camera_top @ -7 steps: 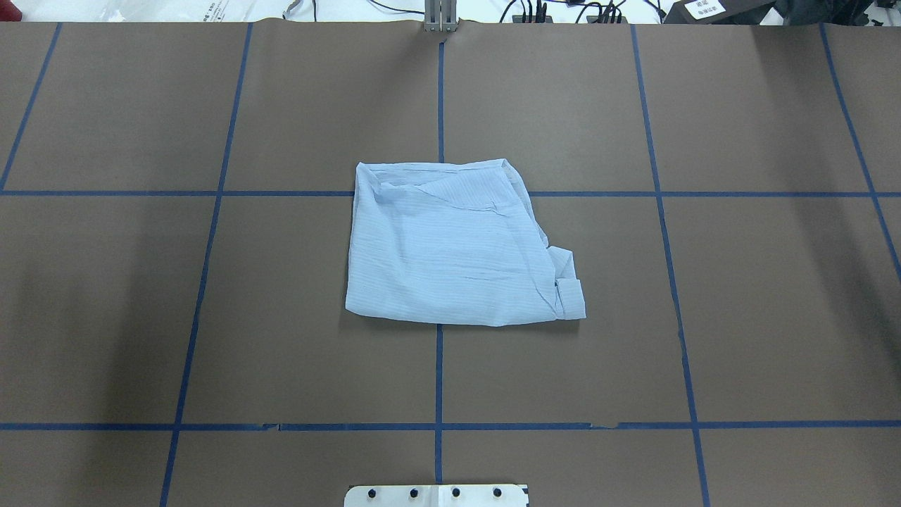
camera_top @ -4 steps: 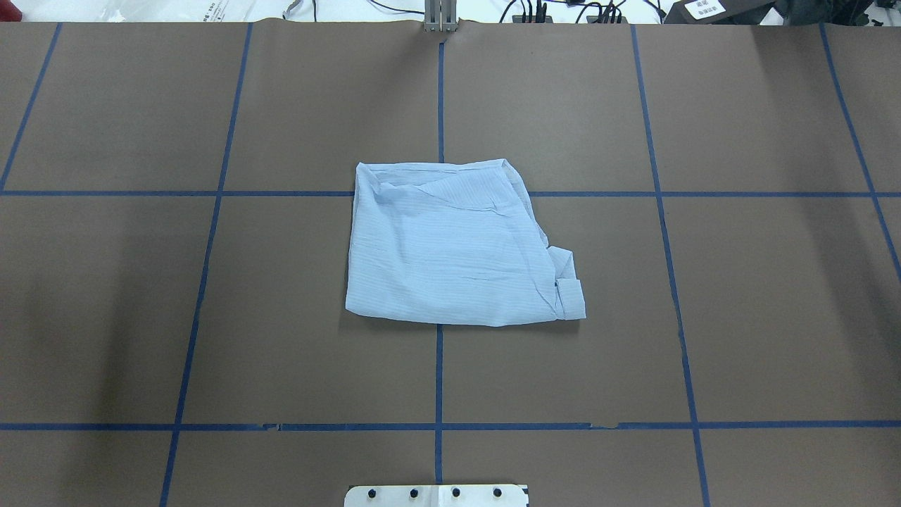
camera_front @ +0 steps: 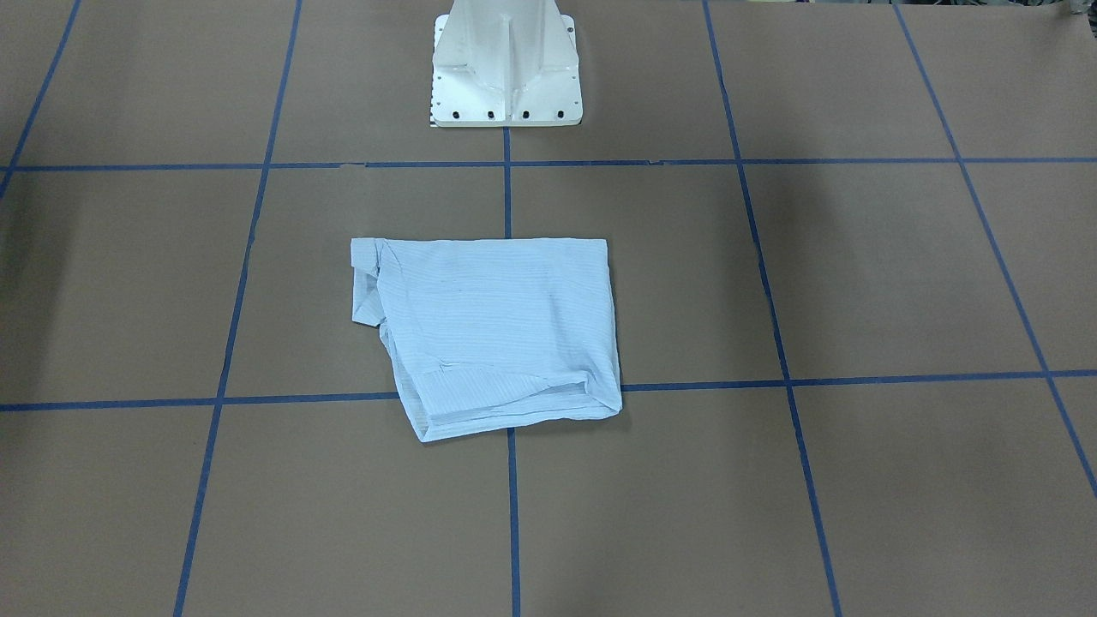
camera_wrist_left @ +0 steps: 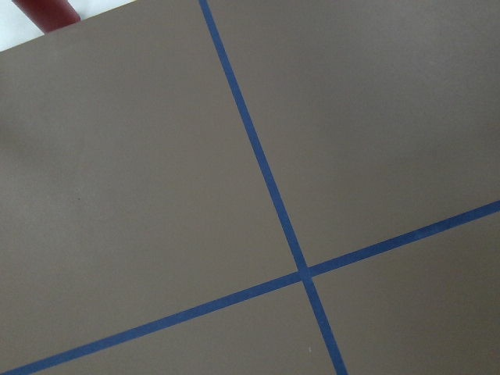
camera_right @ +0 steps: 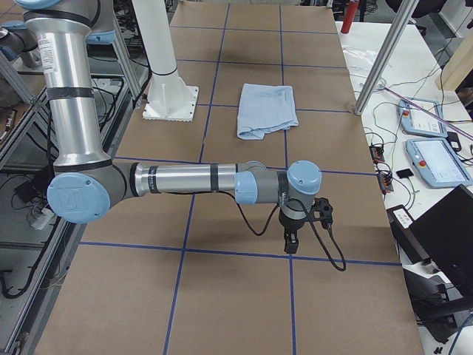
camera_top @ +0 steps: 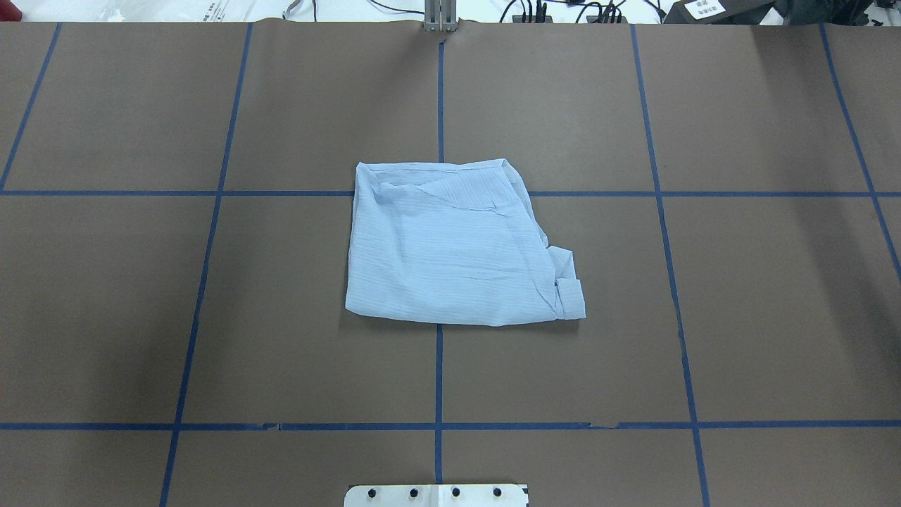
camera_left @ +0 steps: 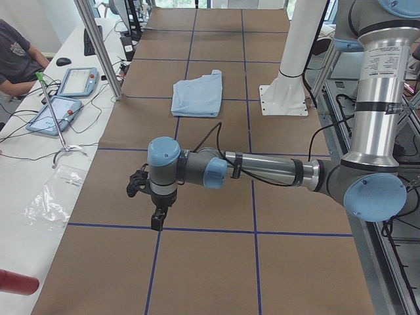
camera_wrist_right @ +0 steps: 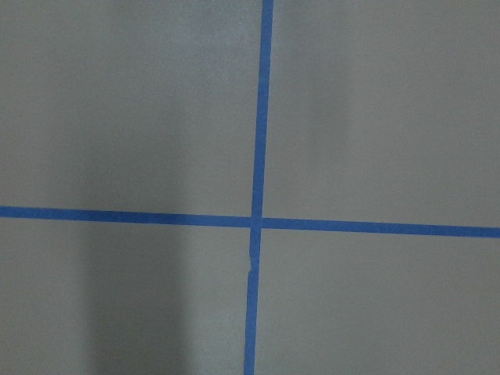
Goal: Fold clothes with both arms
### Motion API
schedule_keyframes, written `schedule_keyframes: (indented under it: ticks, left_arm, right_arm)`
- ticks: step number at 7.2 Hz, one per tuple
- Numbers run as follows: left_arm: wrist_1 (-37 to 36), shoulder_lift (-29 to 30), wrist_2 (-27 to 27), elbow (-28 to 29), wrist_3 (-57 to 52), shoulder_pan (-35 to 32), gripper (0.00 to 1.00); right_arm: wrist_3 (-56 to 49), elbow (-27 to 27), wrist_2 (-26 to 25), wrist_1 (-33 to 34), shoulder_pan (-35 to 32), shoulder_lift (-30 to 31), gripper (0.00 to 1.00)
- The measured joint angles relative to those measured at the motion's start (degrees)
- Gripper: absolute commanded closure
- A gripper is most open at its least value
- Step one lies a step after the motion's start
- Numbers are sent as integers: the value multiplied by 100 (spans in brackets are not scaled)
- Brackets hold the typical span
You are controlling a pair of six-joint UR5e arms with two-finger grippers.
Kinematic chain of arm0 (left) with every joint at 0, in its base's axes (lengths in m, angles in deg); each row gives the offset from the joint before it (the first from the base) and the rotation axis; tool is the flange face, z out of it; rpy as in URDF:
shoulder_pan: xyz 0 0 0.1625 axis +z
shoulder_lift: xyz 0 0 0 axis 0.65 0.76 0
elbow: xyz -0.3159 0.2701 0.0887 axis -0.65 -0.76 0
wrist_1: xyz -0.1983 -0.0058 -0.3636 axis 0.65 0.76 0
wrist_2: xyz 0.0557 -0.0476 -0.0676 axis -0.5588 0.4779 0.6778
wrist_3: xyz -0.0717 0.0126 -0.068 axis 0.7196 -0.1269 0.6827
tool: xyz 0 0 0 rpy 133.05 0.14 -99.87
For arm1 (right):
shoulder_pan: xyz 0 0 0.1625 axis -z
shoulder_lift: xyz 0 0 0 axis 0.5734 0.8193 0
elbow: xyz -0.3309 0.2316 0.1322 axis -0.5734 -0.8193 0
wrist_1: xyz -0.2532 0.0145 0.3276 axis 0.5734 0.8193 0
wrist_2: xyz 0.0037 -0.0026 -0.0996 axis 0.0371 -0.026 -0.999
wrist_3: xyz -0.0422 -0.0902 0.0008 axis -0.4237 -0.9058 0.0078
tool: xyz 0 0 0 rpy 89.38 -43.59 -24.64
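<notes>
The light-blue pinstriped shirt (camera_top: 457, 246) lies folded into a rough square at the middle of the brown table, a cuff sticking out at its near right corner (camera_top: 571, 297). It also shows in the front view as a flat bundle (camera_front: 493, 330) and small in the side views (camera_left: 197, 94) (camera_right: 266, 109). Neither gripper touches it. My left gripper (camera_left: 157, 220) hangs well above the table far out at the left end. My right gripper (camera_right: 290, 242) hangs well above the table far out at the right end. Whether either is open or shut I cannot tell.
Blue tape lines cross the brown table (camera_top: 211, 317). The white base pedestal (camera_front: 506, 68) stands on the near side of the shirt. Beyond the far edge are tablets (camera_left: 72, 82), cables and a seated person (camera_left: 16, 59). A red cylinder (camera_left: 16, 282) lies off the table's left end.
</notes>
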Motion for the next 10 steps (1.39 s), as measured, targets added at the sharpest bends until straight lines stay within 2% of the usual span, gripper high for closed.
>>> schedule_keyframes:
  ticks: [2, 4, 10]
  left_arm:
    - [-153, -183, 437, -147, -24, -2, 0]
    - [-97, -225, 510, -159, -27, -2, 0]
    - [-81, -222, 495, -152, -273, -6, 0]
  right_arm:
    - [1, 437, 429, 245, -89, 455, 0]
    - [-13, 733, 472, 261, -223, 804, 0]
    - [1, 794, 486, 249, -457, 953, 0]
